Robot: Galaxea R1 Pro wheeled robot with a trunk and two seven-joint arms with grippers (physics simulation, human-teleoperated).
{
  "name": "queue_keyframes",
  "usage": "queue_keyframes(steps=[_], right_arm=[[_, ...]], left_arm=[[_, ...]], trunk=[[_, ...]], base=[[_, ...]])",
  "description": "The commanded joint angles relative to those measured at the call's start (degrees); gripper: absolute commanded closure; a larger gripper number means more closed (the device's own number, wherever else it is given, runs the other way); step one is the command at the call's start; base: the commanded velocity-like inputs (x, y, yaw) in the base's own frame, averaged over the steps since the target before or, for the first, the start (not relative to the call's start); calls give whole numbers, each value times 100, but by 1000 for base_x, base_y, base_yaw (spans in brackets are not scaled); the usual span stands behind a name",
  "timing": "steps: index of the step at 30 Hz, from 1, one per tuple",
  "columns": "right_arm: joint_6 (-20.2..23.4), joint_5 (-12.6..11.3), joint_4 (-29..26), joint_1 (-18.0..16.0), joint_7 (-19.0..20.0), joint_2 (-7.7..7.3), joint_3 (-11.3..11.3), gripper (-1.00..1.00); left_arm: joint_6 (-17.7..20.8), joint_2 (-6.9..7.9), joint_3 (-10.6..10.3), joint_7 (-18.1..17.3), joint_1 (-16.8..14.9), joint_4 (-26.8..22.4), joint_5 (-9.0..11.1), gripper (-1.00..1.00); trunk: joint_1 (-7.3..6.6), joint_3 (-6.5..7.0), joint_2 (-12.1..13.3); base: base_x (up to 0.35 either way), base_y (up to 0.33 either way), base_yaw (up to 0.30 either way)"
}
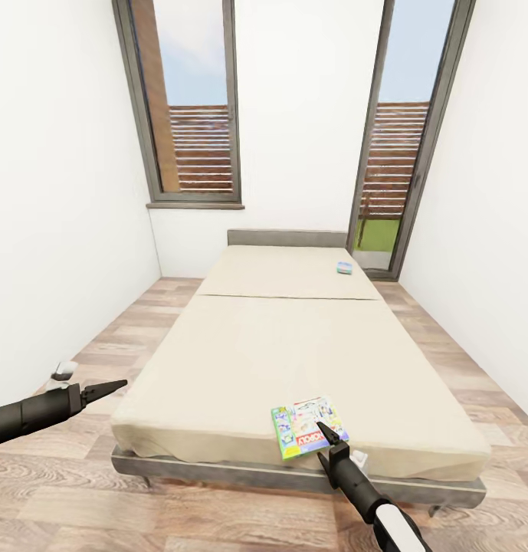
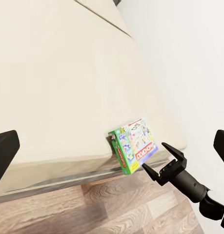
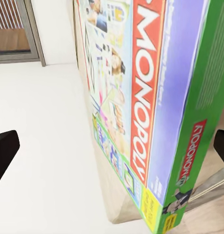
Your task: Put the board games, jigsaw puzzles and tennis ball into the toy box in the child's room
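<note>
A board game [image 1: 308, 426], a green-edged Monopoly box, lies at the near right edge of the bed [image 1: 279, 345]. My right gripper [image 1: 325, 437] is open just in front of it, close to its near edge. In the left wrist view the same board game [image 2: 133, 145] sits at the mattress edge with the right gripper [image 2: 154, 157] spread open beside it. The right wrist view has the board game [image 3: 155, 97] very close, with one dark finger [image 3: 4, 151] at each side. A second, small blue board game [image 1: 344, 267] lies far up the bed on the right. My left gripper [image 1: 110, 389] hangs open over the floor, left of the bed.
The bed's grey frame [image 1: 294, 475] runs across in front of me, and wood-plank floor shows down both sides. A small white part of my left arm shows at its wrist. A window [image 1: 191, 107] and a glass door [image 1: 394, 153] are at the far end.
</note>
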Motion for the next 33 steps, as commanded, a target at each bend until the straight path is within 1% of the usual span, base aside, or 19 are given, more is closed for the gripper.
queue_keyframes(steps=[1, 7, 30, 31, 33], right_arm=[[51, -37, 1, -4, 4, 6, -30, -100], [51, -37, 1, -4, 13, -2, -30, -100], [51, -37, 1, -4, 12, -12, -29, -100], [51, -37, 1, -4, 11, -16, -30, 100], [53, -37, 1, -4, 12, -24, -30, 100]], left_arm=[[21, 0, 3, -27, -4, 1, -11, -100], [21, 0, 1, -25, -4, 1, -11, -100], [21, 0, 1, -28, -4, 1, -10, -100], [21, 0, 1, -28, -4, 1, -10, -100], [21, 0, 1, -28, -4, 1, -8, -100]], trunk=[[-1, -6, -2], [-1, -6, -2], [-1, -6, -2], [-1, -6, -2], [-1, -6, -2]], base=[[17, 10, 0], [89, 46, 0], [10, 1, 0], [16, 0, 0], [9, 0, 0]])
